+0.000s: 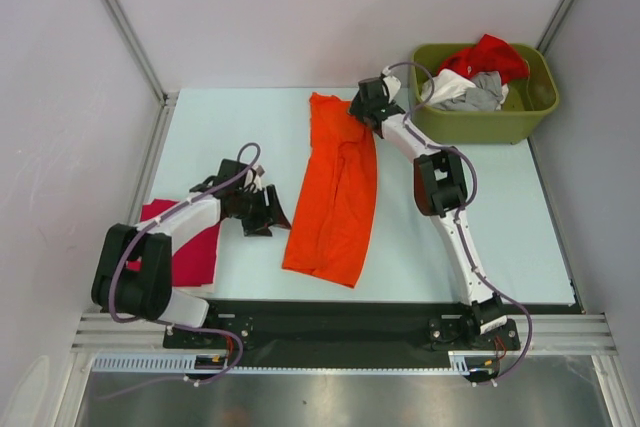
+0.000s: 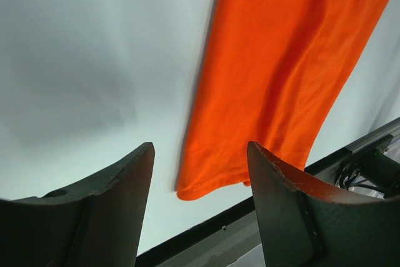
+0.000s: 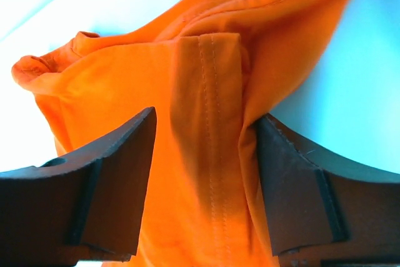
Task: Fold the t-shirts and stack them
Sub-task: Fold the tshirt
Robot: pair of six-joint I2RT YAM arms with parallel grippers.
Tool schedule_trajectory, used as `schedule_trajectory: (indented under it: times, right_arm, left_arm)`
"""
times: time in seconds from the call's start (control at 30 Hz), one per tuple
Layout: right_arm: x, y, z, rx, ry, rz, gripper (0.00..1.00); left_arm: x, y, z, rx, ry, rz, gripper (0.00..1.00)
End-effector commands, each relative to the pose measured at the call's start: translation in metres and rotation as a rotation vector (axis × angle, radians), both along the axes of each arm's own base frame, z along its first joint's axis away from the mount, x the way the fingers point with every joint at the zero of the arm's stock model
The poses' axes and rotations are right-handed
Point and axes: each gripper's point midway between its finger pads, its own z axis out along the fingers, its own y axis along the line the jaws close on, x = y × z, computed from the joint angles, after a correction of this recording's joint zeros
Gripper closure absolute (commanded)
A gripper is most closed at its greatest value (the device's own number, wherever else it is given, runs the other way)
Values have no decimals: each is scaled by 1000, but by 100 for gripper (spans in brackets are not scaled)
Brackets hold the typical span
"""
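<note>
Worktop (image 1: 500,227) carries one orange t-shirt (image 1: 335,197), laid out as a long, loosely doubled strip through the centre, running from 12 o'clock down to 6 o'clock, with its near hem just short of the worktop's front edge. Right arm (image 1: 440,182) reaches from its base at 5 o'clock to the far end of this garment. In the right wrist view its jaws stand apart astride a bunched fold with a stitched hem, and the cloth fills the gap and touches the right-hand inner face. Whether the fold is actually pinched cannot be told. Left arm (image 1: 190,217) lies low at 8 o'clock. Its jaws are released, with nothing between them, and sit just beside the orange t-shirt's 9 o'clock edge, with one fingertip reaching the cloth's edge. Magenta-red t-shirt (image 1: 195,259) lies flat at 8 o'clock, partly covered by the left arm. Olive-green bin (image 1: 480,127) stands at 2 o'clock and holds a red t-shirt (image 1: 490,55) heaped above the rim, a white t-shirt (image 1: 445,87) by the bin's 9 o'clock wall, and a grey t-shirt (image 1: 485,95) beside it.
</note>
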Motion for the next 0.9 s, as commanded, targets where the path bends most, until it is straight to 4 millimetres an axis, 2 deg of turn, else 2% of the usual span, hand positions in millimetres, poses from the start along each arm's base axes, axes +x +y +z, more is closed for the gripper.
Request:
schedule_trajectory:
  times: [0.0, 0.07, 0.17, 0.2, 0.23, 0.3, 0.33, 0.43, 0.47, 0.5, 0.53, 0.57, 0.6, 0.67, 0.7, 0.73, 0.77, 0.8, 0.83, 0.87]
  right_arm:
    - [5, -9, -15, -11, 44, 100, 32]
    - [8, -22, -7, -27, 41, 115, 25]
    - [-1, -37, 21, -53, 69, 131, 14]
    - [-9, -43, 24, -61, 104, 141, 12]
    - [-14, -46, 45, -87, 89, 160, 11]
    - [-26, -49, 60, -124, 107, 182, 5]
    - [-31, -51, 83, -134, 90, 187, 4]
    - [-56, -63, 100, -180, 148, 196, 0]
    - [-64, -65, 122, -181, 133, 200, 0]
    - [-80, -70, 116, -192, 191, 208, 0]
    - [-90, -67, 120, -190, 202, 228, 0]
    - [-104, -67, 143, -176, 178, 249, 0]
    - [-123, -64, 125, -162, 240, 285, 1]
    - [-152, -56, 124, -134, 270, 334, 0]
    - [-168, -43, 151, -79, 217, 390, 0]
    - [-195, -42, 121, -67, 298, 423, 0]
    - [-210, -25, 122, -24, 284, 491, 0]
    - [-231, -23, 139, 2, 253, 513, 0]
    - [-259, -25, 109, 16, 331, 527, 1]
    - [-275, -17, 106, 41, 323, 556, 1]
  left_arm:
    - [-11, -13, -12, -57, 46, -18, 32]
    - [-21, -15, -20, -68, 86, -12, 33]
    - [-31, -16, -27, -80, 110, -11, 33]
    - [-34, -17, -29, -85, 118, -16, 33]
    - [-38, -17, -31, -86, 128, -25, 34]
    - [-47, -16, -36, -75, 142, -33, 34]
    - [-50, -15, -38, -70, 143, -35, 34]
    - [-61, -14, -44, -54, 163, -45, 35]
    - [-68, -15, -48, -48, 178, -54, 35]
    - [-71, -14, -51, -42, 190, -56, 35]
    - [-75, -13, -53, -29, 202, -49, 36]
    - [-82, -12, -57, -20, 219, -51, 37]
    - [-86, -12, -59, -12, 228, -50, 37]
    - [-94, -8, -64, 18, 233, -41, 38]
    - [-96, -7, -65, 27, 234, -40, 38]
    - [-99, -6, -67, 36, 239, -36, 40]
    - [-102, -4, -71, 52, 246, -31, 42]
    - [-104, -4, -72, 57, 252, -26, 43]
    - [-105, -4, -73, 58, 260, -16, 45]
    - [-108, -2, -77, 65, 269, -6, 47]
